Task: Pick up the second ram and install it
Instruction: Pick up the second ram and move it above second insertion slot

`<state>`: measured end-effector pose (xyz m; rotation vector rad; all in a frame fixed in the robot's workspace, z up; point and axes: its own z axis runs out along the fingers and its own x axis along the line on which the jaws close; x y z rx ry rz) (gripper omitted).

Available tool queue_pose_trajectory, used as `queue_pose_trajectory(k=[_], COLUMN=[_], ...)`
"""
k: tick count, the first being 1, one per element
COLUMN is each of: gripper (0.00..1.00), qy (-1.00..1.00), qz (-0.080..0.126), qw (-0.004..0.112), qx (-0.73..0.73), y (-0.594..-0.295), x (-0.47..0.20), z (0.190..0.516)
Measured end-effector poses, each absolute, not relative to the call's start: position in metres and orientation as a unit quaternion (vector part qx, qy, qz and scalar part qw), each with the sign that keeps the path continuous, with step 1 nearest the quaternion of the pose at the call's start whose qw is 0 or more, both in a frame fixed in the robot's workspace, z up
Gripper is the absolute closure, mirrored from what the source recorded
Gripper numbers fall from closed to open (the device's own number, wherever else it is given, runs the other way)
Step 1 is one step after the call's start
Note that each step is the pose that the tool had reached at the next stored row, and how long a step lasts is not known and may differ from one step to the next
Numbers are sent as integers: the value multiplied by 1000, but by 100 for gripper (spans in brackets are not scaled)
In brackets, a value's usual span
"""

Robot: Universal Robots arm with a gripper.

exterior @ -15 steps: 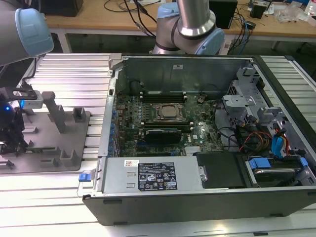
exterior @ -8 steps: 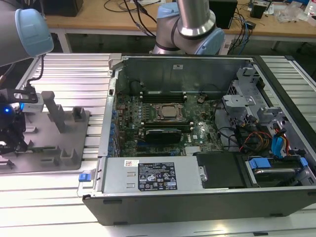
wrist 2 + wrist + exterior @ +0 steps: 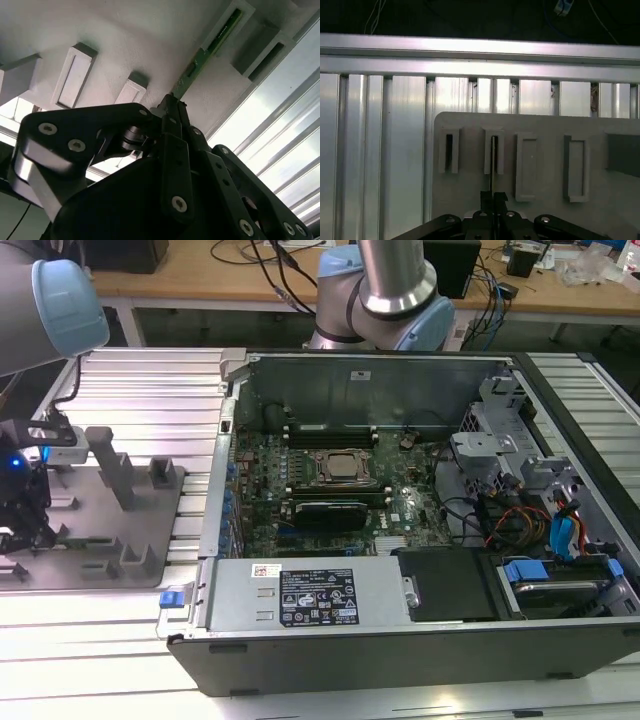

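The ext. view gives you the layout: the gripper (image 3: 20, 525) hangs over the grey tray (image 3: 95, 515) at its edge on the exterior view's left, well apart from the open PC case (image 3: 300, 640) and its motherboard (image 3: 400, 500). The second wrist view gives you the grip: the fingers (image 3: 175, 125) stand narrow, pinched on one end of the second ram (image 3: 200, 62), a thin green stick. In the first wrist view you see this ram edge-on as a thin line, standing in a slot block (image 3: 500, 150), second from the tray edge beside the ribbed alu. table (image 3: 380, 150).
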<state>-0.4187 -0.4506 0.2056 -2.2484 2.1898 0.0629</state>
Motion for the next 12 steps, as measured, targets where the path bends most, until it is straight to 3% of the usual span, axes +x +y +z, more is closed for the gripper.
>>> queue_pose_trajectory(k=[12], gripper=[90], qy=[697], qz=[19], qw=[2], qx=[-716], y=[-451], x=[-419], z=[229])
